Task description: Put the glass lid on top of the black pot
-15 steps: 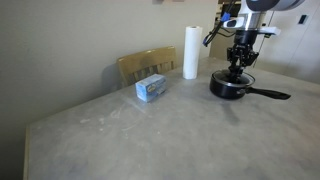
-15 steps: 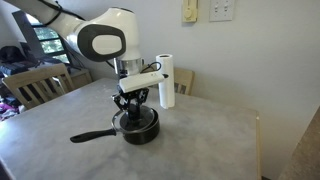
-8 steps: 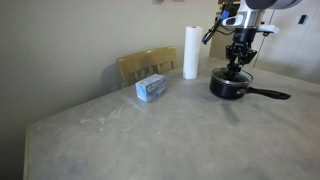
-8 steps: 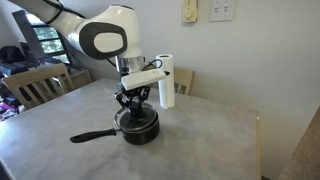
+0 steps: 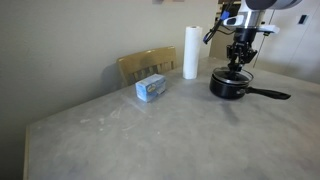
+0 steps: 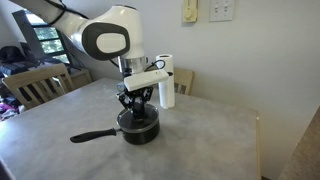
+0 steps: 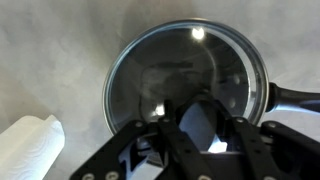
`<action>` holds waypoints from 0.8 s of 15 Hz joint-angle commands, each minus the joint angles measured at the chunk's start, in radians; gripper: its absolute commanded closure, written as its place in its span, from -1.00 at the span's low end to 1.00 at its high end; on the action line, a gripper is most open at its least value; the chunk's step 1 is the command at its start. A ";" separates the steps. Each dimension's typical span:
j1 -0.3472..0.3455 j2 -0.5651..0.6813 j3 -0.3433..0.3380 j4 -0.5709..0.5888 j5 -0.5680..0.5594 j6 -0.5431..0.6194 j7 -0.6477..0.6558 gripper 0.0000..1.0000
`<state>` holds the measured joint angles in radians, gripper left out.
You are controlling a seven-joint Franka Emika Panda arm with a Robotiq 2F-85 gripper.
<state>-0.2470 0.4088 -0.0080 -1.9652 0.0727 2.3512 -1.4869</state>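
Observation:
The black pot (image 5: 228, 88) stands on the table with its long handle (image 5: 270, 94) pointing sideways; it also shows in an exterior view (image 6: 138, 130). The glass lid (image 7: 180, 55) lies askew on the pot, its metal rim off the pot's rim. My gripper (image 5: 236, 68) hangs straight down over the pot's centre in both exterior views (image 6: 136, 108). In the wrist view its fingers (image 7: 200, 100) converge at the lid's centre and hide the black knob. The gripper looks shut on the knob.
A white paper towel roll (image 5: 190, 52) stands just behind the pot and shows in the wrist view (image 7: 28, 145). A blue box (image 5: 151, 88) lies on the table near a wooden chair (image 5: 145, 65). Another chair (image 6: 40, 88) stands at the table's far side.
Almost nothing. The gripper stays over the pot with the lid resting on it; at most it has shifted very slightly.

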 commanded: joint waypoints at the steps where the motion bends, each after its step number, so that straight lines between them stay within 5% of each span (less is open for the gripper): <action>1: -0.007 0.018 -0.008 0.017 -0.005 0.001 -0.009 0.70; 12: 0.000 0.019 0.003 0.013 0.003 0.001 -0.012 0.70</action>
<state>-0.2454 0.4203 -0.0131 -1.9626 0.0728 2.3512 -1.4866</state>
